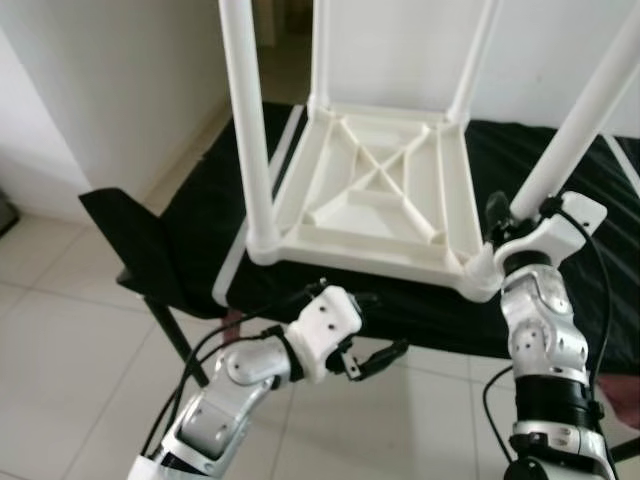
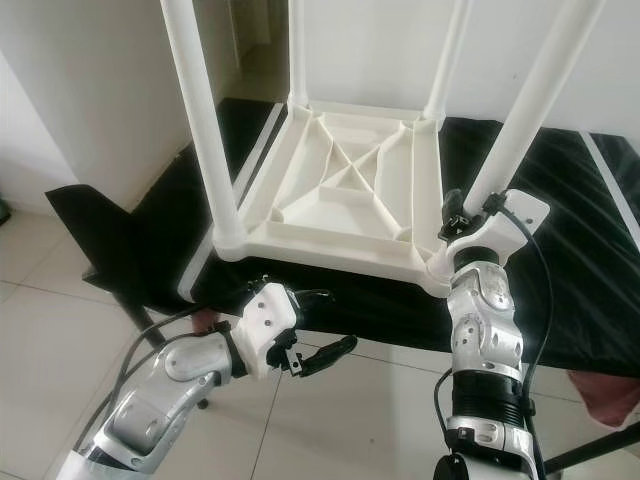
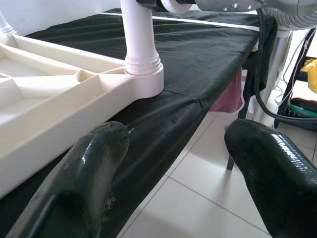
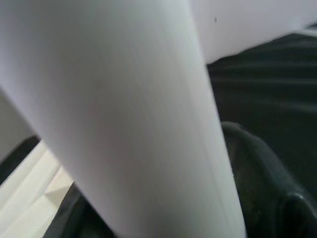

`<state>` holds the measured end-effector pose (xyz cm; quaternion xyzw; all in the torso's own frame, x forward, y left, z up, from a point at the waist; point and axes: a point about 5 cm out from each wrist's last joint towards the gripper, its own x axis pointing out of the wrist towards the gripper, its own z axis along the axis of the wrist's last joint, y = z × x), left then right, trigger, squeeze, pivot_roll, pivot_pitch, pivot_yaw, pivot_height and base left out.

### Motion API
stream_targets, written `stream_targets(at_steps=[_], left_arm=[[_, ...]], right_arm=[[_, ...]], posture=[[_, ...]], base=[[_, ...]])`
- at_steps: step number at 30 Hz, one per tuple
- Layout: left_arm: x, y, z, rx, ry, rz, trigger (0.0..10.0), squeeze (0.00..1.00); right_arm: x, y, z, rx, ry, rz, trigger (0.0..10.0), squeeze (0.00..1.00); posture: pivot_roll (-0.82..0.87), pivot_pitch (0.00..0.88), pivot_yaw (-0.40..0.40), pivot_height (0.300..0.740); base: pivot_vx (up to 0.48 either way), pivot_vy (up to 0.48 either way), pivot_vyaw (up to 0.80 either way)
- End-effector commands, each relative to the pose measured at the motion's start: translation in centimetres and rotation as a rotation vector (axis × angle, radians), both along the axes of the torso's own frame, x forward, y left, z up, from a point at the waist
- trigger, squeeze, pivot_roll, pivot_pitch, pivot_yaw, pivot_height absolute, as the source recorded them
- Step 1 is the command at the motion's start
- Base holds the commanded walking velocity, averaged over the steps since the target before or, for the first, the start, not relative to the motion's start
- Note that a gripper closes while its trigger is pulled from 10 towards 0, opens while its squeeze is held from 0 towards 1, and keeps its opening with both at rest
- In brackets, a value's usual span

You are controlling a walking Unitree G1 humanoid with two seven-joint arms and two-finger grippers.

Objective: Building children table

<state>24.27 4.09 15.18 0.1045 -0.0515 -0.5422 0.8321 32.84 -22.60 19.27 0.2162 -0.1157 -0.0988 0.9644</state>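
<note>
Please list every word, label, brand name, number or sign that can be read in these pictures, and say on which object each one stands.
None: no readable text in any view.
The upturned white plastic table, its white tube leg in the right gripper, the black cloth and the silver arms are all unmarked.
The left gripper hangs open below the cloth edge, unmarked.

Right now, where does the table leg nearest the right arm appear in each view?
Left eye view: the table leg rises at the right from the upturned tabletop's near right corner, the right tool closed around it.
Right eye view: same leg, right of centre.
Left wrist view: its base stands top centre.
Right wrist view: the leg runs close across the picture.
Shared landmark: the black cloth.
</note>
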Motion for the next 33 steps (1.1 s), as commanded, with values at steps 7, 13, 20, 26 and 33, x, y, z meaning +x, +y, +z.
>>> stream_targets(at_steps=[7,13,20,26,33], left_arm=[[-0.5,-0.1,-0.2,0.009,0.036,-0.049,10.0,0.00],[0.8,0.4,-0.3,0.034,0.006,0.033,10.0,0.00],[9.0,3.5,0.8,0.063,0.056,0.524,10.0,0.00],[15.7,5.1,7.8,-0.123,0.058,0.804,10.0,0.00],[17.1,3.2,14.5,-0.374,0.122,0.704,10.0,0.00]], right_arm=[[0.0,-0.8,-0.9,0.645,-0.130,0.114,10.0,0.00],[-1.4,-1.8,-4.4,0.942,-0.151,0.107,10.0,0.00],[-3.6,-1.4,-7.7,1.041,-0.105,0.065,10.0,0.00],[-4.5,-1.7,-8.5,1.072,-0.101,0.066,10.0,0.00],[-5.3,-1.8,-9.1,1.076,-0.108,0.051,10.0,0.00]], posture=[[0.03,0.022,0.000,0.740],[0.03,0.025,0.001,0.740],[0.03,0.032,0.006,0.740],[0.02,0.035,0.026,0.740],[0.02,0.040,0.041,0.740]], base=[[0.000,0.000,0.00],[0.000,0.000,0.00],[0.000,0.000,0.00],[0.000,0.000,0.00],[0.000,0.000,0.00]])
